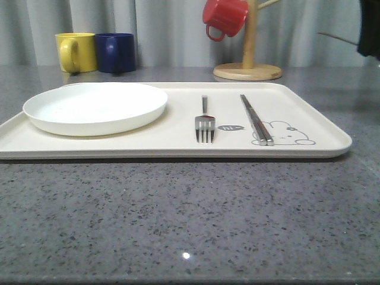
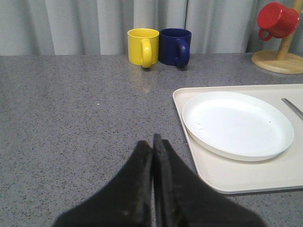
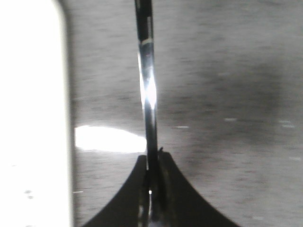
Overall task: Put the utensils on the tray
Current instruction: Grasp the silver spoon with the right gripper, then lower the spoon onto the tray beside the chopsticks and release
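Note:
The cream tray (image 1: 172, 129) lies across the table with a silver fork (image 1: 205, 122) and a pair of chopsticks (image 1: 255, 119) on it, side by side near the rabbit drawing. My right gripper (image 3: 152, 158) is shut on a slim silver handle, the spoon (image 3: 147, 90), whose bowl is hidden. In the front view that gripper (image 1: 363, 43) hangs high at the far right, past the tray's end, with the spoon handle (image 1: 335, 37) sticking out leftward. My left gripper (image 2: 154, 142) is shut with nothing in it, above bare table beside the tray's left edge (image 2: 246, 177).
A white plate (image 1: 95, 107) fills the tray's left part. Behind the tray stand a yellow mug (image 1: 76, 51) and a blue mug (image 1: 116, 52). A wooden mug stand (image 1: 248, 71) at the back right carries a red mug (image 1: 224, 18).

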